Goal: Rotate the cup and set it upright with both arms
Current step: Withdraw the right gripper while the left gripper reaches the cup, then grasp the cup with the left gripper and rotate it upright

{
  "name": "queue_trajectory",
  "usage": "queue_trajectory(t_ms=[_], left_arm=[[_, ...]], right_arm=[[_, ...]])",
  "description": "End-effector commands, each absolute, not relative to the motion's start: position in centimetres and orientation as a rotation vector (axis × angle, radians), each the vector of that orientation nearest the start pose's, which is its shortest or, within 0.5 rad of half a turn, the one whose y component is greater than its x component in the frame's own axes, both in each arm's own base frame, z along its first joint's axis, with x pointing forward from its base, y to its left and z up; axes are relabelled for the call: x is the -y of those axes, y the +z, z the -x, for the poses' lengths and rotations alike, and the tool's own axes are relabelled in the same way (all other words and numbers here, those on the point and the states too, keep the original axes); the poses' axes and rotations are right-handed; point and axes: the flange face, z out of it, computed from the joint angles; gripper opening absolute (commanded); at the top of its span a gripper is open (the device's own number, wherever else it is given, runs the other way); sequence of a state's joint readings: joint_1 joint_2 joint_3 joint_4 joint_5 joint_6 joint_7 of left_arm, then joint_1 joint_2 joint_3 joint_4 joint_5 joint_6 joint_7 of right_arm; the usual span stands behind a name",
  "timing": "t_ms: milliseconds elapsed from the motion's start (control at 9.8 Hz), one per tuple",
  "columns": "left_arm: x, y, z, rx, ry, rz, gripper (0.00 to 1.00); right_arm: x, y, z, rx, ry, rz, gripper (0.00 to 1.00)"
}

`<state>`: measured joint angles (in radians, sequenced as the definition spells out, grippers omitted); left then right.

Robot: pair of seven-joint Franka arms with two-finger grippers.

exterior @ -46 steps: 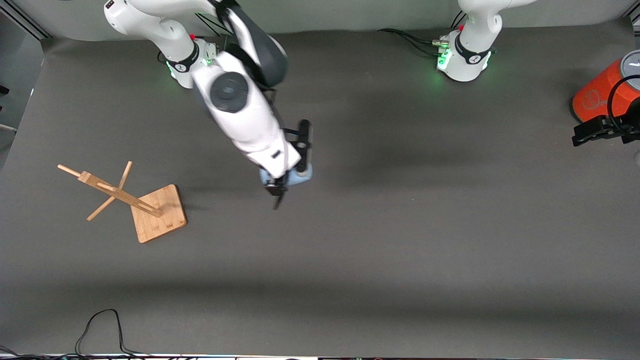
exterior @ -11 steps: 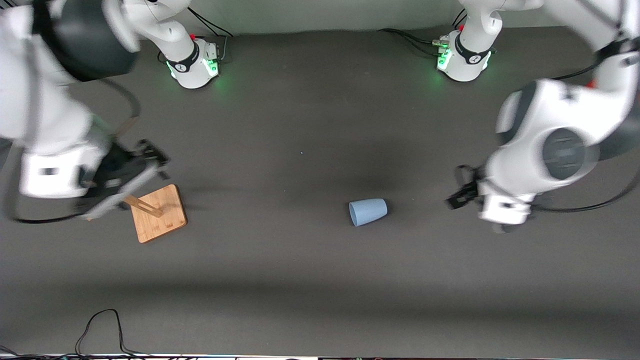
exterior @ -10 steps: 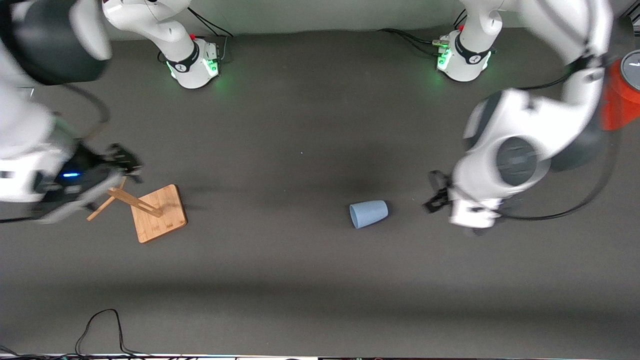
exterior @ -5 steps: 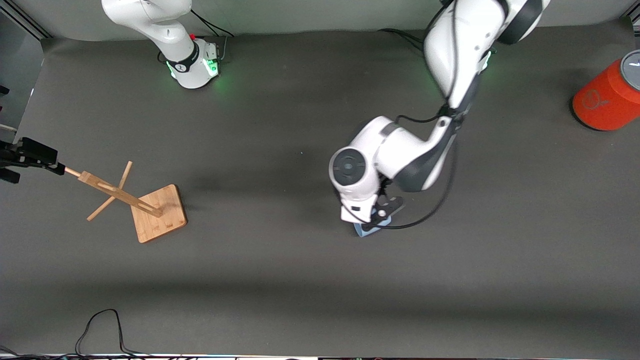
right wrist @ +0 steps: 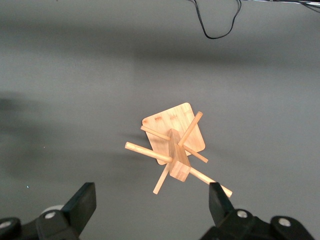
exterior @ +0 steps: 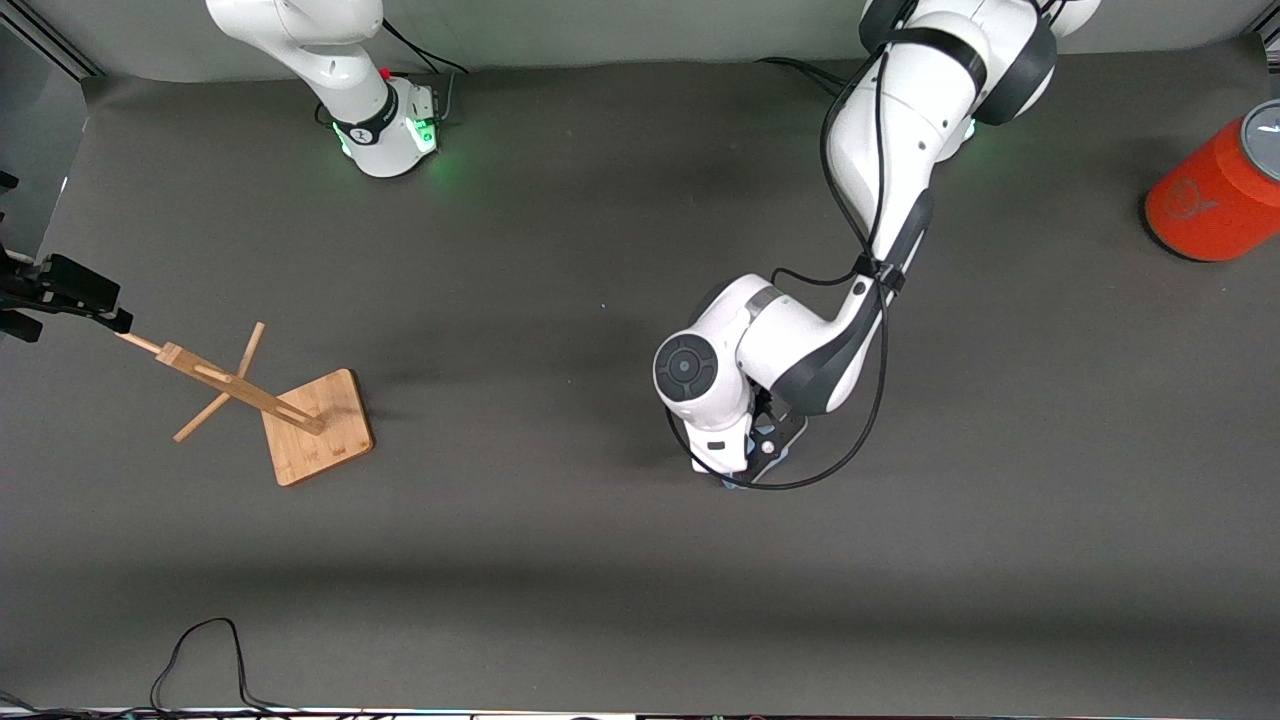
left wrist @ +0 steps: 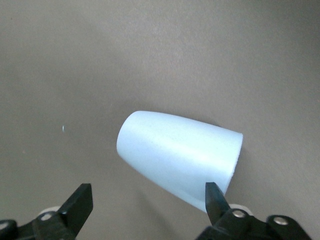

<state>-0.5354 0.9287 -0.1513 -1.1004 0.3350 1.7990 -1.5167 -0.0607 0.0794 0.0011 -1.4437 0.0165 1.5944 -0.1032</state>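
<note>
While the cup (left wrist: 180,155) lies sideways, left gripper (left wrist: 145,205) – wide, empty – hovers above

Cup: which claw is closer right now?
Left. The left claw is open right over the cup, which lies on its side. The right claw is open above the wooden rack.

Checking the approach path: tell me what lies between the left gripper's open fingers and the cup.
Nothing. In the left wrist view the left gripper hangs open just above the cup, which lies on its side on the table; only bare tabletop shows around it.
</note>
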Motion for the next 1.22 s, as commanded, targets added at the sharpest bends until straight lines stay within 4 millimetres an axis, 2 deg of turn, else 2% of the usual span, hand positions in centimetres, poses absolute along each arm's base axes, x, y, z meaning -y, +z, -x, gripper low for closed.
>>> queue_trajectory(t_ms=[0, 102, 306, 408, 612, 1122], left_arm=[[43.1, 23.2, -61.6, 1.070, -0.140, 2.630, 1.00], [43.2, 23.7, -61.7, 1.072, -0.146, 2.641, 1.00], [43.7, 26.7, -62.4, 1.104, -0.162, 2.671, 1.00], [43.9, 27.5, -62.7, 1.122, -0.180, 2.684, 1.00], [43.7, 26.0, -62.7, 1.137, -0.172, 2.664, 1.00], [42.7, 22.6, -63.3, 1.197, -0.167, 2.619, 1.00]], right_arm=[[3.9, 63.7, -57.9, 0.024, -0.128, 3.143, 1.00], [3.8, 63.2, -57.9, 0.024, -0.121, 3.141, 1.00], [3.9, 62.8, -57.7, 0.014, -0.113, 3.141, 1.00], [3.7, 62.9, -57.6, 0.019, -0.111, 3.141, 1.00], [3.2, 62.8, -57.4, -0.031, -0.097, 3.141, 1.00], [3.4, 62.6, -57.5, 0.005, -0.089, 3.142, 1.00]])
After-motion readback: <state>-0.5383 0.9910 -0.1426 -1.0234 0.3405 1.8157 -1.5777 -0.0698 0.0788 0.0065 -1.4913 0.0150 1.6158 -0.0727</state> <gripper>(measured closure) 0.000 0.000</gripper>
